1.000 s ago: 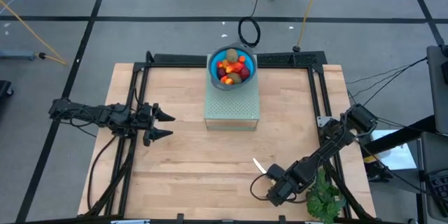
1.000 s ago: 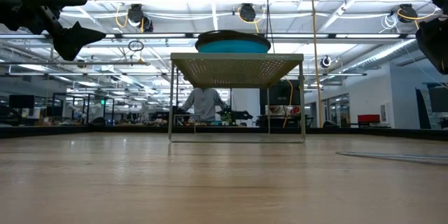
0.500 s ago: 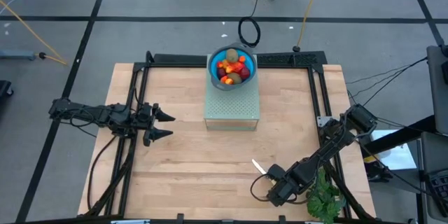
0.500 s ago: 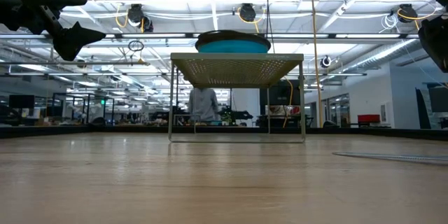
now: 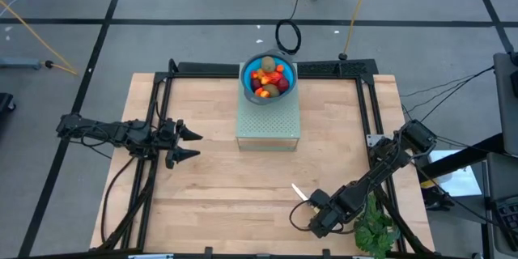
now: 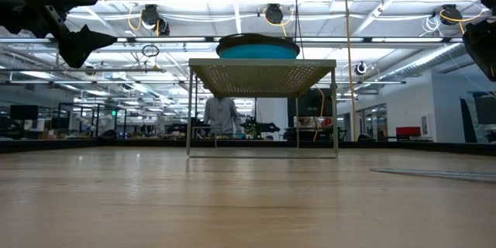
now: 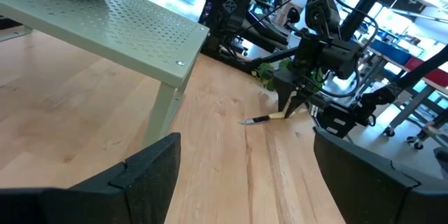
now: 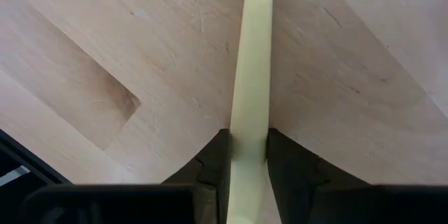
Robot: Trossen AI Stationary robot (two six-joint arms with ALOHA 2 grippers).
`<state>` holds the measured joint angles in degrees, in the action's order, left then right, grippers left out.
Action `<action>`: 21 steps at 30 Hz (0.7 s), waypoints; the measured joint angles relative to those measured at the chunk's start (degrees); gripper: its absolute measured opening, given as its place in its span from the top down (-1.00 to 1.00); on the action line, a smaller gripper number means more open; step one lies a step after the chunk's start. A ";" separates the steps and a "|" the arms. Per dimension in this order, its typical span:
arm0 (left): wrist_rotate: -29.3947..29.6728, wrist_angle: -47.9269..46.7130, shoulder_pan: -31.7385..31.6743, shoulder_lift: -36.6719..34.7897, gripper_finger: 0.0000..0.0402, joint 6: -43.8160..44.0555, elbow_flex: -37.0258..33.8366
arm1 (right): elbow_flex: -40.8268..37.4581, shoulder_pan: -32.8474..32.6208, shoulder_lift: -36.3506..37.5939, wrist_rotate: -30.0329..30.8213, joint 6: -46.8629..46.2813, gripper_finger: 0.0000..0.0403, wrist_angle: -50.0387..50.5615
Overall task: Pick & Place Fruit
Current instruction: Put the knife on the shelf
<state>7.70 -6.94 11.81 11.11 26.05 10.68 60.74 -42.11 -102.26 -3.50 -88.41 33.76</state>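
The fruit point(image 5: 269, 78) lies heaped in a blue bowl point(image 5: 248, 84) that stands on a pale green perforated stand point(image 5: 269, 125) at the table's far middle. Near the table's right front, my right gripper point(image 8: 246, 150) is shut on a long cream-handled knife point(image 5: 300, 192). The knife's blade point(image 7: 250, 120) points away from the gripper toward the stand. My left gripper point(image 5: 191, 144) waits open over the table's left side, pointing level toward the right, with nothing between its fingers. My right gripper pinches the knife's cream handle point(image 8: 248, 129) between its two fingers point(image 8: 213, 159), one on each long side. The fingers come steeply from above and lie across the handle. The knife's blade tip point(image 7: 245, 122) rests on the table.
A green leafy bunch point(image 5: 375, 231) lies at the table's right front corner, right beside my right arm. A black frame point(image 5: 336, 68) runs along the table's far and side edges. Bare wood stretches between the two grippers and in front of the stand.
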 joint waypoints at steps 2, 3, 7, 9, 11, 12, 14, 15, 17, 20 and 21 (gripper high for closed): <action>0.02 0.06 -0.02 0.00 -0.61 0.00 0.00 | 0.01 0.00 0.87 0.56 0.06 0.66 1.04; 0.02 0.21 0.00 0.00 -0.61 0.00 0.00 | -0.04 0.00 1.27 0.82 0.10 0.66 1.29; 0.04 0.72 -0.02 0.00 -0.61 0.00 0.00 | -0.16 0.03 2.30 3.37 0.07 0.66 2.64; 0.04 0.76 -0.01 0.00 -0.61 0.00 0.00 | -0.16 0.14 2.38 3.42 0.07 0.66 2.94; 0.07 0.81 -0.02 0.00 -0.61 0.00 0.00 | -0.16 0.11 2.41 3.47 0.07 0.66 2.95; 0.06 0.81 -0.01 0.01 -0.61 -0.01 0.00 | -0.16 0.11 2.41 3.44 0.07 0.66 2.95; 0.07 0.85 -0.02 0.00 -0.61 -0.01 0.00 | -0.16 0.10 2.43 3.29 0.07 0.66 2.95; 0.07 0.85 -0.02 0.00 -0.61 -0.01 0.00 | -0.16 0.11 2.47 3.16 0.07 0.66 2.97; 0.07 1.04 -0.02 0.00 -0.61 0.00 0.00 | -0.16 0.09 2.76 3.14 0.05 0.66 3.08; 0.07 1.18 -0.01 0.00 -0.61 -0.02 0.00 | -0.16 0.04 3.73 4.50 0.03 0.66 3.24; 0.07 1.18 -0.02 0.00 -0.61 0.00 0.00 | -0.16 0.04 4.29 5.09 0.00 0.66 3.30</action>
<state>7.77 -5.76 11.80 11.11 26.04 10.68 60.58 -42.06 -97.97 1.59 -88.41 37.06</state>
